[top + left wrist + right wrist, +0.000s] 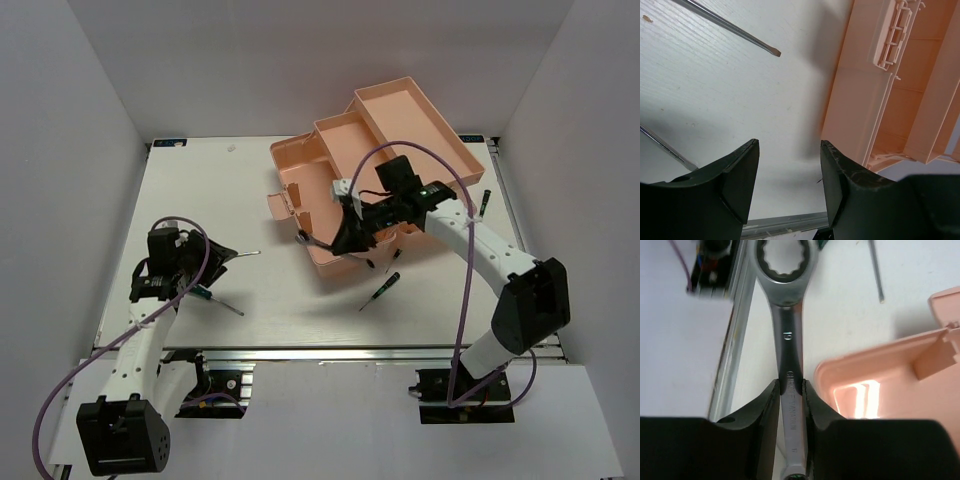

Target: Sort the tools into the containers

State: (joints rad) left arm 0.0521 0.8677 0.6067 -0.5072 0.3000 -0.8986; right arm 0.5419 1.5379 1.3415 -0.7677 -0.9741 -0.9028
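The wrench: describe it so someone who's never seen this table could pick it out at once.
Start at the big salmon-pink toolbox just right of centre at the back of the table. At its near edge the right gripper has its jaws shut on the wrench. It is the only all-silver tool, with a toothed ring end; the nearby screwdrivers are thin with dark green handles.

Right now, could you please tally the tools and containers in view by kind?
Screwdrivers: 5
Wrench: 1, held in the right gripper
Toolbox: 1
Total: 7
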